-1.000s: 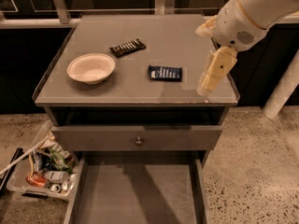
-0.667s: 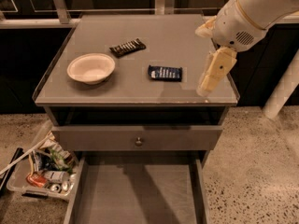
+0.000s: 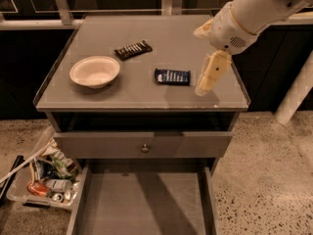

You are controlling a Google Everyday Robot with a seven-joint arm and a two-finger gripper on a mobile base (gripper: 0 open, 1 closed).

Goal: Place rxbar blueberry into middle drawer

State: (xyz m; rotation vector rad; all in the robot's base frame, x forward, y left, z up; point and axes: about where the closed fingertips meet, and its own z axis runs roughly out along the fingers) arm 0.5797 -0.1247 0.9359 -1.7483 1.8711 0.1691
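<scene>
A grey cabinet is viewed from above and in front, on a speckled floor. On its tabletop the rxbar blueberry is laid flat, a little right of the middle and towards the front edge, its dark blue wrapper with white lettering turned upward. Further back and to the left, a black-brown bar with white lettering is laid at a slant. At the left, a shallow white bowl is set upright, close beside the black-brown bar and apart from the rxbar blueberry.

A white robot arm is brought in from the upper right. Its cream-coloured hand is pointed downward over the right front part of the tabletop, just beside the right end of the rxbar blueberry and apart from it. The hand is spread open, and nothing is seen to be held by it.

Below the tabletop, a grey front panel with a small round knob is seen. Beneath it, the middle drawer is pulled out towards the viewer, and its plain grey floor and thin side walls are shown. On the floor at the left, a clear bin filled with cans and wrappers is seen.
</scene>
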